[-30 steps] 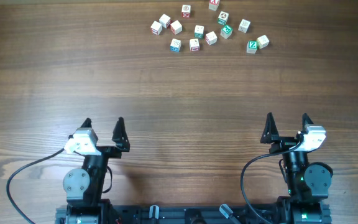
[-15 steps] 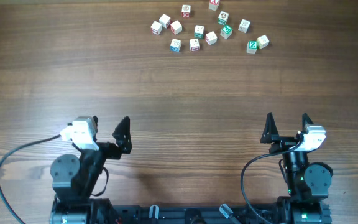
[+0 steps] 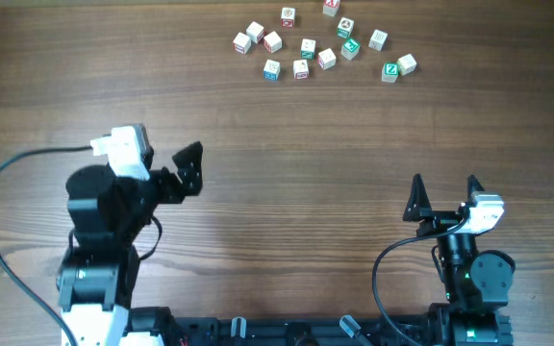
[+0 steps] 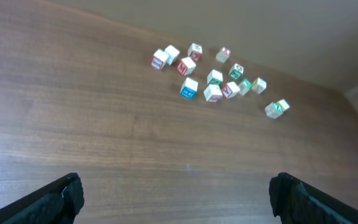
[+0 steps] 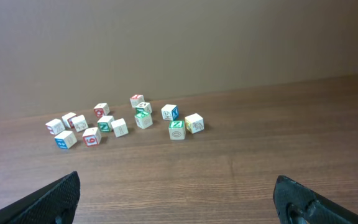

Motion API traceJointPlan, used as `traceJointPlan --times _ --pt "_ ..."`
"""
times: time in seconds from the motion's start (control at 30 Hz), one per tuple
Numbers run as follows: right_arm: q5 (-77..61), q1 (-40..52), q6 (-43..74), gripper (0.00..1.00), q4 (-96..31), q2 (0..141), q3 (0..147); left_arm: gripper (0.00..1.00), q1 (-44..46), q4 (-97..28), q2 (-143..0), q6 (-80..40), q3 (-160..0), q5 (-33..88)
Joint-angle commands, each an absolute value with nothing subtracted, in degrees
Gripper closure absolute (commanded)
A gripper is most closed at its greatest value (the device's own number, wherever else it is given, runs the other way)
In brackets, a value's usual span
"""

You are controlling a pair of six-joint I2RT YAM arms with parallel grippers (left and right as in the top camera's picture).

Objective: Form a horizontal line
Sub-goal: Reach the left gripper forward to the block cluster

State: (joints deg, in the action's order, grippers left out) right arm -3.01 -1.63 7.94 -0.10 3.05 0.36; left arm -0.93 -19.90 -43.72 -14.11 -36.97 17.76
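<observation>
Several tiny pale wooden letter cubes (image 3: 308,48) lie loosely scattered at the far edge of the table. No tidy row of three shows among them. A blue-printed cube (image 3: 272,69) and a red-printed cube (image 3: 301,69) sit side by side at the cluster's near edge. A green Z cube (image 3: 390,70) lies to the right. The cluster also shows in the left wrist view (image 4: 189,88) and the right wrist view (image 5: 177,129). My left gripper (image 3: 162,163) (image 4: 176,199) is open, empty, raised, far from the cubes. My right gripper (image 3: 444,187) (image 5: 176,199) is open and empty near the front.
The wooden table (image 3: 277,135) stretches bare between the grippers and the cubes. A black cable (image 3: 8,183) loops from the left arm. A plain wall (image 5: 179,43) stands behind the cubes.
My left arm has lifted and swung forward, its gripper now tilted toward the cubes. The right arm and the cubes have not moved.
</observation>
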Motion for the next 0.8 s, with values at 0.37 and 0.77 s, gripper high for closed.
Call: traceJointPlan --times 0.37,0.77 --pt "-3.88 -1.78 9.02 0.00 0.08 3.07 0.32 0.00 -1.37 -26.37 -50.04 -13.76 -46.76 18.61" --pt "-3.88 -1.78 9.02 0.00 0.08 3.07 0.32 0.00 -0.93 -30.81 -54.13 -14.15 -48.95 25.30"
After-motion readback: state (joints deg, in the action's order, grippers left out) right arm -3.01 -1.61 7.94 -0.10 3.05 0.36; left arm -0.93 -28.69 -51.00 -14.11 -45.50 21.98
